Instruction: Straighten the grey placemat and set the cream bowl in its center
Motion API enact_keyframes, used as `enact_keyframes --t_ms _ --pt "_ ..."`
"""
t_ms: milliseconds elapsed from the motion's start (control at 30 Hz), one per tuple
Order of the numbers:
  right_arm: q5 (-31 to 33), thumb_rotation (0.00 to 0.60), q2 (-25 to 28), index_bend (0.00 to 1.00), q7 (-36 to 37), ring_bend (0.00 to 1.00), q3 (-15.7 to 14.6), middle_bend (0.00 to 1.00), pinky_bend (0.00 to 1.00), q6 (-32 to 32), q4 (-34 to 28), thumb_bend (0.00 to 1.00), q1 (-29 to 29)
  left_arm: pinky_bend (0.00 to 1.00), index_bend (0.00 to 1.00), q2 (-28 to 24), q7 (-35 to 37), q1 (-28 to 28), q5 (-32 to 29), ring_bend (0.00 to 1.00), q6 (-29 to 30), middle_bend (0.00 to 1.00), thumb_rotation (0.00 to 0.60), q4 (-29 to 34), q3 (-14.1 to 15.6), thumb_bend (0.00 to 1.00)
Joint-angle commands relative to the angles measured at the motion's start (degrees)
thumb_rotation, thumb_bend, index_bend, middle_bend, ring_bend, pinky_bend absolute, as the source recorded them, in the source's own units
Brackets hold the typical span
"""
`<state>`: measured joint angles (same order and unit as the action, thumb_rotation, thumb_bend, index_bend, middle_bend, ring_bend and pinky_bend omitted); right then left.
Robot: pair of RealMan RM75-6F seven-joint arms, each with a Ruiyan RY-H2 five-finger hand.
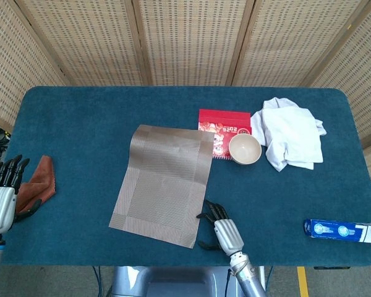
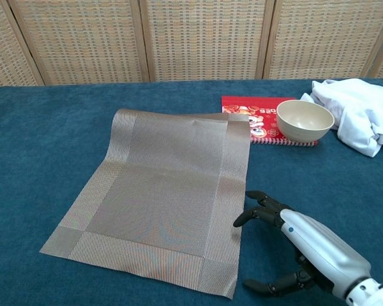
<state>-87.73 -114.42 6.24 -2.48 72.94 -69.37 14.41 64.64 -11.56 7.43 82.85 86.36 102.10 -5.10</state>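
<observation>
The grey placemat [image 1: 162,183] [image 2: 159,194] lies skewed on the blue table, its near edge swung to the left. The cream bowl [image 1: 245,149] [image 2: 304,120] stands upright to its far right, resting on a red booklet [image 1: 223,124] [image 2: 254,115]. My right hand [image 1: 219,228] [image 2: 292,245] rests open just off the mat's near right corner, fingers spread toward the mat's edge, apart from it. My left hand [image 1: 2,193] is open at the far left table edge, beside a rust-brown cloth [image 1: 38,184]. The chest view does not show the left hand.
A crumpled white cloth [image 1: 291,133] [image 2: 357,115] lies right of the bowl. A blue box [image 1: 341,231] sits near the front right edge. Wicker screens stand behind the table.
</observation>
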Motion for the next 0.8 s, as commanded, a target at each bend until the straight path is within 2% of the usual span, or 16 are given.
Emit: enact_keyframes --t_ms 33,633,700,800 --pt "-0.54 0.600 -0.63 0.32 0.36 0.00 0.35 0.03 0.08 0.26 0.53 0.19 0.27 0.00 0.00 0.07 0.01 0.01 -0.08 0.00 0.01 0.00 0.600 -0.04 -0.07 0.24" --pt "-1.03 0.600 -3.64 0.31 2.48 0.00 1.53 0.03 0.08 0.84 4.52 0.17 0.56 0.00 0.00 0.07 0.14 0.05 -0.47 0.00 -0.24 0.00 0.600 -0.07 -0.27 0.24" --pt "-1.13 0.600 -4.02 0.31 2.85 0.00 1.63 0.03 0.08 1.08 5.20 0.19 0.54 0.00 0.00 0.06 0.16 0.05 -0.46 0.00 -0.25 0.00 0.600 -0.06 -0.27 0.24" --pt "-1.48 0.600 -4.62 0.31 4.13 0.00 1.59 0.03 0.09 1.60 6.19 0.30 0.47 0.00 0.00 0.04 0.28 0.06 -0.43 0.00 -0.26 0.00 0.600 -0.06 -0.28 0.24"
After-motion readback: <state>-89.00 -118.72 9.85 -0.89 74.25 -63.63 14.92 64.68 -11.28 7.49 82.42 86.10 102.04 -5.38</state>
